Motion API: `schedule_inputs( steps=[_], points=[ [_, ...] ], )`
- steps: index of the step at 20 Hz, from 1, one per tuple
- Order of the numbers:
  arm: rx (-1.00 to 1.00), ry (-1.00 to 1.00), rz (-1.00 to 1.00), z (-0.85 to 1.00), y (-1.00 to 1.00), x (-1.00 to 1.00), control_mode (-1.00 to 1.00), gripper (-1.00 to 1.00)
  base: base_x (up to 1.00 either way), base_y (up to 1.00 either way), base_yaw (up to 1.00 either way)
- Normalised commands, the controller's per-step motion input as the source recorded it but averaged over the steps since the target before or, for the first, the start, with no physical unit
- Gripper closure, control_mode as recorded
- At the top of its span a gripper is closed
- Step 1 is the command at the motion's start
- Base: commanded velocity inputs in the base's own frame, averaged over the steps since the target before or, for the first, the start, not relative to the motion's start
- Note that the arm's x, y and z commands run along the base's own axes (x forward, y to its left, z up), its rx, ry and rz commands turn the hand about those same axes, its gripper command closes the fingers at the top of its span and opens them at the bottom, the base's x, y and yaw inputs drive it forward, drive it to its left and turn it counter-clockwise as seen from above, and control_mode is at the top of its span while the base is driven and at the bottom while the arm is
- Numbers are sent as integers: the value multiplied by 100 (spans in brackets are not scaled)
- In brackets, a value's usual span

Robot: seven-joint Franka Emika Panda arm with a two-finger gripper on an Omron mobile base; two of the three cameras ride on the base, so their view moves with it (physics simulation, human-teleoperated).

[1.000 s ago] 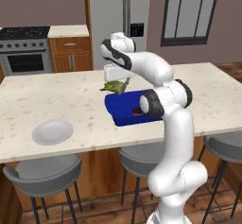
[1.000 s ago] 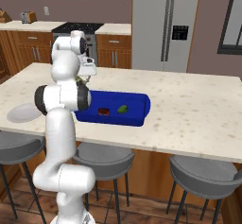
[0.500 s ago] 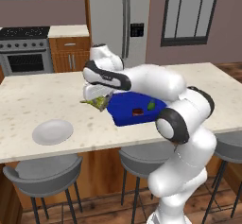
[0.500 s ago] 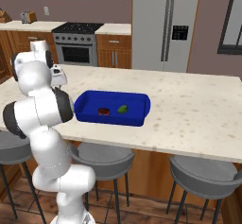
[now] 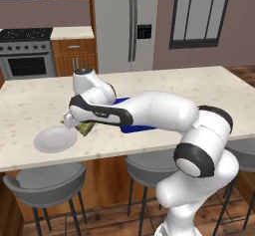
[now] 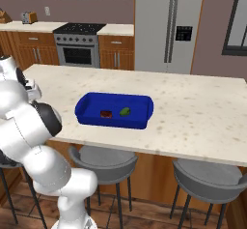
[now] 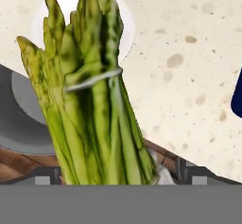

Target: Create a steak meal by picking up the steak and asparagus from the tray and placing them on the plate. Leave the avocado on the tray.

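Now the pincer (image 5: 74,125) grips the asparagus (image 7: 90,105), held just beside the plate (image 5: 52,140), stalks jutting past its tips.

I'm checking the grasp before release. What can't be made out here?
- Tool fingertips: hand view, hidden behind the asparagus and cut by the bottom edge.
- Plate: hand view, mostly behind the asparagus.
- Tray: left base view, largely hidden by the arm.
- Steak detail: right base view, too small.

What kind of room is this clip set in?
A rendered home kitchen, most likely: a steel fridge, a stove with wood cabinets, and a stone-topped island counter with bar stools along it.
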Motion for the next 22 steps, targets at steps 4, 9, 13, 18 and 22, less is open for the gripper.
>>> schedule_inputs(
  steps=[4, 9, 13, 18, 22],
  points=[
    [0, 0, 0, -1, 77, 0, -100, 100, 0, 0, 0],
    [0, 0, 0, -8, 65, 5, -100, 100, 0, 0, 0],
    [0, 0, 0, -28, 40, 10, -100, 100, 0, 0, 0],
    [0, 0, 0, -43, 16, 22, -100, 100, 0, 0, 0],
    [0, 2, 0, -40, 6, 39, -100, 100, 0, 0, 0]
  ],
)
